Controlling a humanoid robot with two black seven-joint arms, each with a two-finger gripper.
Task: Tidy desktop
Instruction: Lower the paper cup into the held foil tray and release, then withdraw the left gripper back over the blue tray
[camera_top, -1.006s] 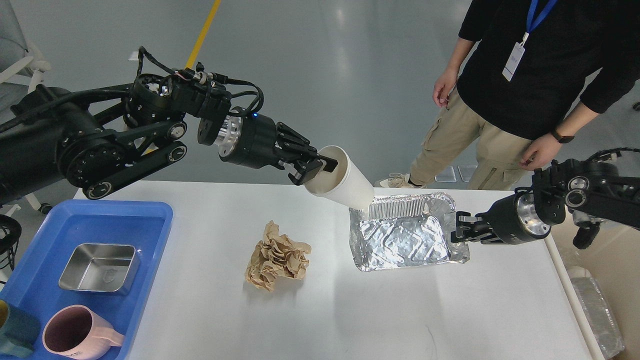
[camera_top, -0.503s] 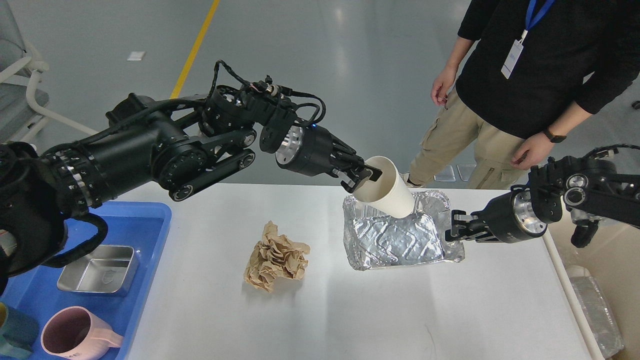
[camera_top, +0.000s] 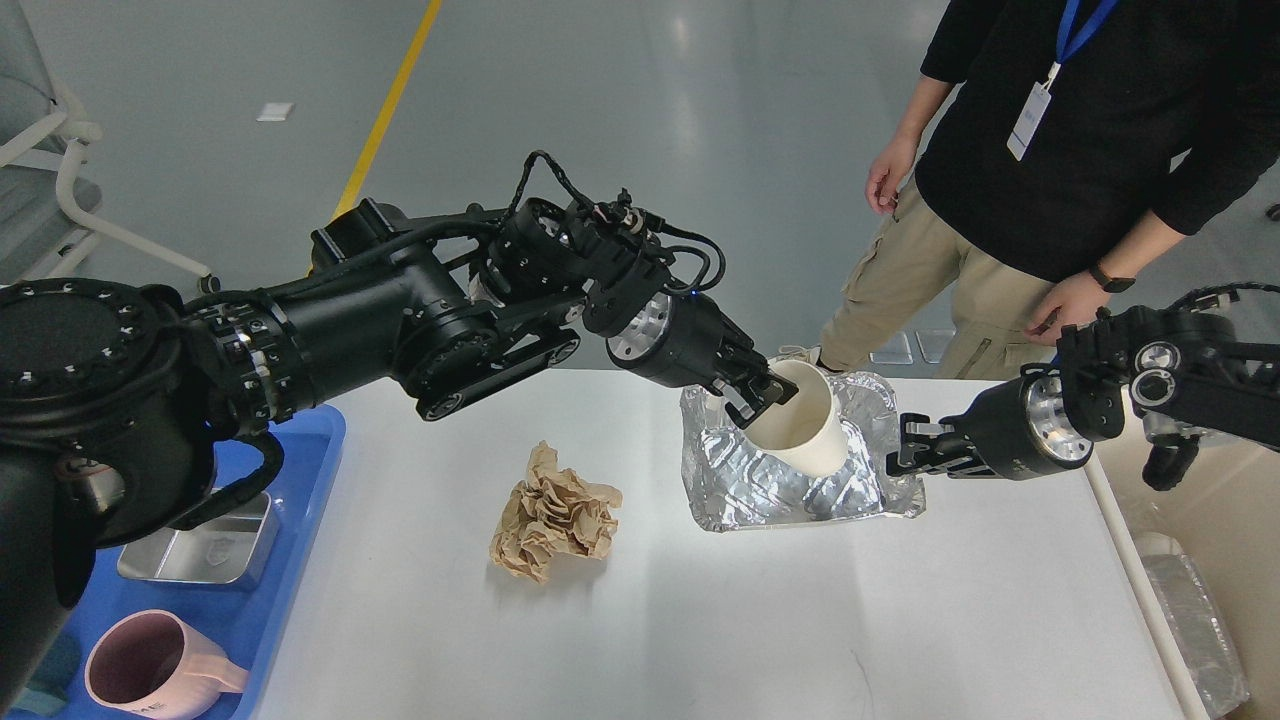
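Observation:
The desktop (camera_top: 640, 620) is a wide white tabletop. A silver foil container (camera_top: 770, 485) is held up in the air over its far right. My left gripper (camera_top: 765, 392) is shut on the rim of a white paper cup (camera_top: 805, 430) and holds it tilted inside the foil container. My right gripper (camera_top: 905, 460) is shut on the foil container's right rim. A crumpled brown paper ball (camera_top: 553, 512) lies on the desktop left of the foil container, apart from both grippers.
A blue tray (camera_top: 300, 470) at the left edge holds a steel square dish (camera_top: 200, 550) and a pink mug (camera_top: 150, 665). A cream bin (camera_top: 1220, 560) with a foil piece stands right of the desktop. A person (camera_top: 1050, 170) stands behind the far right edge.
My left arm has swung right and down, bringing the cup from above the foil container's far rim into it. The foil container has lifted slightly in my right gripper.

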